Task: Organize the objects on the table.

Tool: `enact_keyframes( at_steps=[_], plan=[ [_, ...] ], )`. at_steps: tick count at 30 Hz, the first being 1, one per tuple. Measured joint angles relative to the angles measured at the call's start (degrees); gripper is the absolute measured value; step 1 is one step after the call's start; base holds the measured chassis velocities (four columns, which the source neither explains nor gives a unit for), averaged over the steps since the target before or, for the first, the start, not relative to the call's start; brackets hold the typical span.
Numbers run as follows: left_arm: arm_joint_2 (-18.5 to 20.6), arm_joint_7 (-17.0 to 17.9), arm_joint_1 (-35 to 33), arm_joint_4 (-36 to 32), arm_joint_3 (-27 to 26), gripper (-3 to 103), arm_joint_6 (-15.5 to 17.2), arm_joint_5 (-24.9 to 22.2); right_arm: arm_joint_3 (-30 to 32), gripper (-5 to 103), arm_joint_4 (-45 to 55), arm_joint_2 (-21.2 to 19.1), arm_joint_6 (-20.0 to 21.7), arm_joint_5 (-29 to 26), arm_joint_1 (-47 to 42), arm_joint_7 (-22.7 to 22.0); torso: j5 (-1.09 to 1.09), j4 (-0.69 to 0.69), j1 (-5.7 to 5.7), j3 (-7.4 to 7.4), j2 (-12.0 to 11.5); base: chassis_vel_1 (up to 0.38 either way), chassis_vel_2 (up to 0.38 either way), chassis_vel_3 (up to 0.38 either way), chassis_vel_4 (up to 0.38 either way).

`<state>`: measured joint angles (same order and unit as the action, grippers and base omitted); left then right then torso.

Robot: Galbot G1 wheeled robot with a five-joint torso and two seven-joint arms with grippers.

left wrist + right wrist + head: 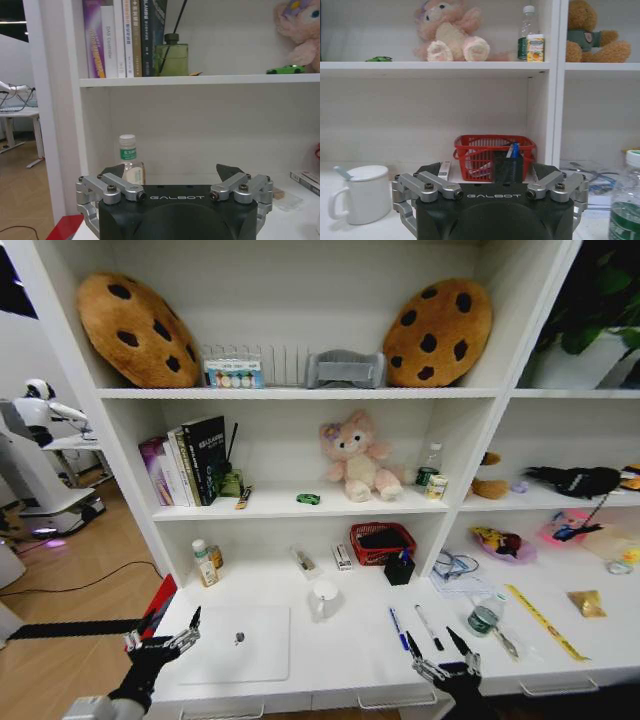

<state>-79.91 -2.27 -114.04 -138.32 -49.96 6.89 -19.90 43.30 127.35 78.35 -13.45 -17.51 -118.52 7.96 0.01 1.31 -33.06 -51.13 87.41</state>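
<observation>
Hovering at the desk (330,660) edge, both empty: left gripper (160,640) spread beside the laptop (238,642), right gripper (440,658) spread just behind the blue pen (398,628) and black pen (429,627). Pens look prone to rolling if nudged.

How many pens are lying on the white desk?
2: a blue pen and a black pen lie side by side on the table, just ahead of the right gripper. More may be standing in the black pen holder behind.
</observation>
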Motion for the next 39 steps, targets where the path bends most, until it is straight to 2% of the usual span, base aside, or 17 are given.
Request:
enact_keyframes(
  at_steps=[5, 7, 9, 11, 13, 16, 18, 19, 21, 23, 25, 30, 32, 39],
  plan=[
    [0.00, 0.00, 0.00, 0.00, 0.00, 100, 0.00, 0.00, -0.96, 100, -0.82, -0.73, 0.88, 1.94, 1.59, -1.65, -0.03, -0.01, 0.01, 0.00, 0.00, -0.229, -0.231, 0.244, 0.233],
    [0.00, 0.00, 0.00, 0.00, 0.01, 100, 0.00, 0.00, -2.86, 100, -2.32, -1.52, 1.10, 5.96, 4.01, -3.37, 0.00, -0.02, 0.00, -0.01, 0.00, -0.229, -0.243, 0.258, 0.242],
    [0.00, -0.06, 0.00, 0.00, 0.03, 100, 0.00, 0.00, -3.86, 100, -2.66, -1.93, 1.41, 6.37, 4.77, -3.71, 0.01, 0.00, 0.00, -0.01, -0.01, -0.238, -0.248, 0.229, 0.223],
    [-0.01, -0.05, -0.01, 0.00, 0.02, 100, 0.00, 0.00, -5.90, 100, -2.81, -2.68, 2.54, 5.49, 5.85, -4.61, 0.05, -0.05, 0.01, -0.01, 0.00, -0.049, -0.198, 0.214, 0.107],
    [-0.01, -0.05, 0.01, 0.00, 0.03, 100, -0.01, 0.00, -10.41, 100, -2.79, -4.70, 7.16, 0.50, 7.98, -7.50, -0.02, 0.01, 0.01, 0.00, 0.01, -0.033, -0.106, 0.087, 0.075],
    [-0.01, -0.05, 0.01, 0.00, 0.03, 100, -0.01, 0.00, -11.62, 100, -2.88, -5.78, 9.29, -1.28, 8.94, -8.45, -0.01, 0.02, -0.01, -0.01, 0.00, -0.043, -0.067, 0.019, -0.025],
    [0.00, -0.03, 0.01, 0.00, 0.01, 100, -0.01, 0.00, -15.24, 100, -4.51, -9.42, 13.31, -3.79, 12.42, -10.45, -0.05, 0.00, 0.00, 0.00, 0.00, 0.010, 0.042, 0.001, -0.064],
    [0.00, -0.03, 0.01, 0.00, 0.01, 100, -0.01, 0.00, -15.24, 100, -4.51, -9.42, 13.31, -3.79, 12.42, -10.45, -0.05, 0.00, 0.00, 0.00, 0.00, 0.037, 0.076, 0.001, -0.056],
    [0.00, -0.01, 0.01, 0.00, -0.01, 100, -0.01, 0.00, -19.21, 100, -7.13, -13.46, 16.83, -5.47, 17.26, -12.73, 0.00, -0.01, -0.01, 0.00, 0.00, 0.056, 0.087, -0.039, -0.048],
    [0.01, 0.02, 0.00, 0.00, -0.01, 100, -0.01, 0.00, -20.06, 100, -7.65, -14.28, 17.57, -6.03, 18.53, -13.14, 0.01, -0.02, -0.01, -0.01, 0.00, 0.074, 0.067, -0.044, -0.040],
    [0.00, 0.00, 0.01, 0.00, -0.01, 100, -0.01, 0.00, -23.32, 100, -10.03, -17.69, 20.74, -9.42, 24.78, -15.19, -0.01, -0.01, 0.00, 0.00, 0.00, 0.000, 0.000, 0.000, 0.000],
    [0.00, 0.01, 0.00, 0.00, 0.00, 100, -0.01, 0.00, -26.01, 100, -13.25, -20.66, 22.02, -11.98, 30.56, -16.14, -0.02, 0.00, 0.00, -0.01, 0.00, 0.000, 0.000, 0.000, 0.000],
    [-0.01, -0.02, 0.00, 0.00, 0.01, 100, -0.01, 0.00, -28.99, 100, -16.20, -21.95, 22.21, -12.97, 34.99, -16.52, 0.00, -0.01, 0.00, 0.00, 0.00, 0.000, 0.000, 0.000, 0.000],
    [-0.01, -0.01, 0.00, 0.00, 0.01, 100, 0.00, 0.00, -36.29, 100, -19.60, -21.60, 23.41, -14.34, 41.01, -18.03, -0.02, -0.02, 0.00, 0.00, 0.00, 0.000, 0.000, 0.000, 0.000]
  ],
)
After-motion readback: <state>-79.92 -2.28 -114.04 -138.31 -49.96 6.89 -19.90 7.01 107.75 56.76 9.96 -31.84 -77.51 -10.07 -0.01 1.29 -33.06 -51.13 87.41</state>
